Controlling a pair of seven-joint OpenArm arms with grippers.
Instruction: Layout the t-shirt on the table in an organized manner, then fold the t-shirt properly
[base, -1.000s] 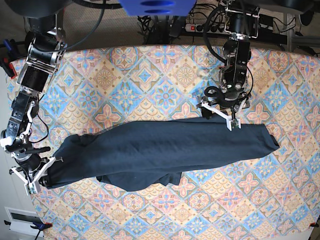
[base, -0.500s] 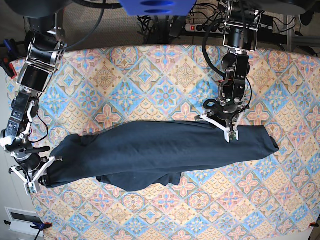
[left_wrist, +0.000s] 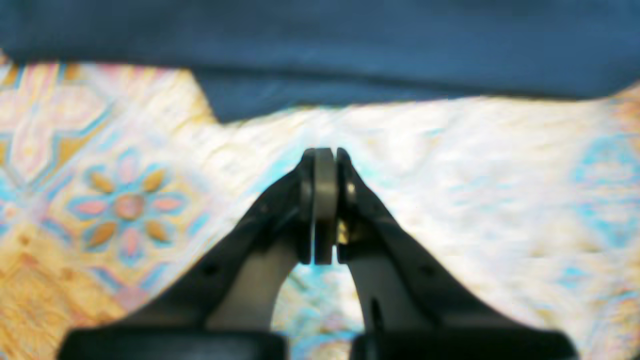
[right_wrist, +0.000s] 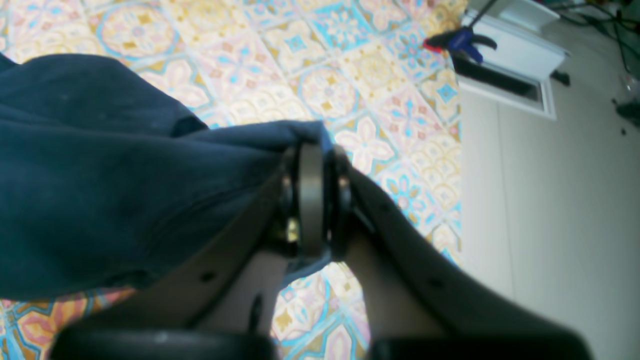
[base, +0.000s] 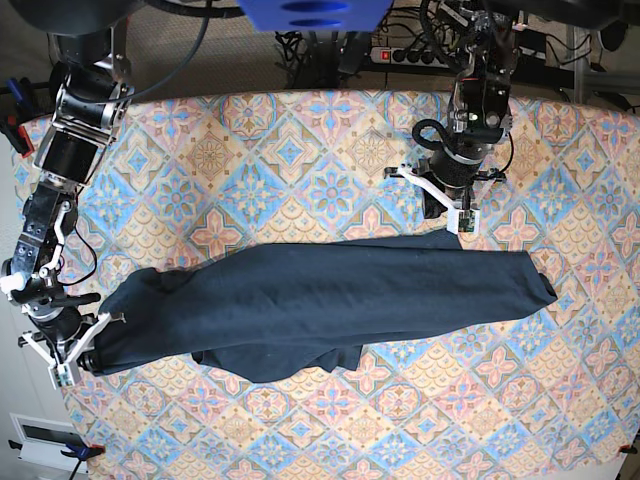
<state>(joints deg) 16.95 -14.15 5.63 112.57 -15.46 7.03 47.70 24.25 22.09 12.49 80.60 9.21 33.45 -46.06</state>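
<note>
At the left of the base view, my right gripper (base: 82, 352) is clamped on one end of the dark navy soft-fabric t-shirt (base: 320, 300), close to the near-left edge of the wide table under its blue, pink and cream floral tile-patterned cloth (base: 290, 150); the right wrist view shows navy cloth pinched between the closed fingers (right_wrist: 311, 200). The shirt lies across the middle of the table as a long, narrow, bunched band running left to right, with a folded lump sagging along its lower edge and no sleeves or neckline spread out that I can make out. Further right, my left gripper (base: 452, 212) hovers just beyond the shirt's far edge, jaws pressed together on nothing; in the left wrist view its tips (left_wrist: 324, 200) meet over bare patterned cloth, the navy hem lying just ahead. I judge the layout barely begun: the garment needs opening flat, and no fold is made yet.
</note>
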